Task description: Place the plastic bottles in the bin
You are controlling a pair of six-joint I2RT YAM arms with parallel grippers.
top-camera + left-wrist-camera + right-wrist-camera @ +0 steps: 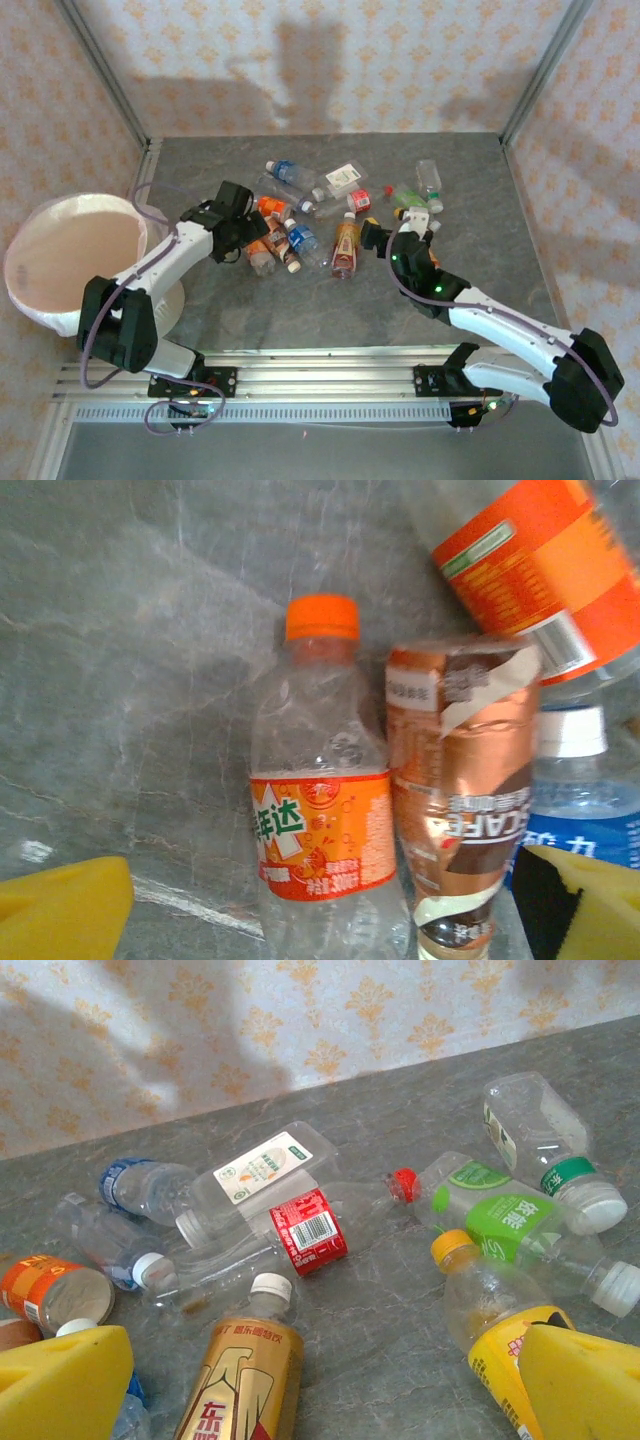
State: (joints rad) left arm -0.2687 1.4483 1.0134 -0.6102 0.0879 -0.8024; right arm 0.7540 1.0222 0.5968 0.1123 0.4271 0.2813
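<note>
Plastic bottles: about twelve on table; one bin; left end effector, right end effector both spread wide

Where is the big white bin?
Top view: the bin sits at the left edge of the table, beside the left arm, left of the plastic bottles.

The left arm folds at a black elbow out on the left and runs its white forearm forward and rightward to the black left wrist, which is pitched downward. The left jaws stand wide apart, their yellow pads sitting in the two lower corners of the left wrist view. The right arm mirrors it, with its elbow far right and its white forearm slanting forward and left to the right wrist; the right jaws gape equally wide, with yellow fingertips low at either side.
</note>
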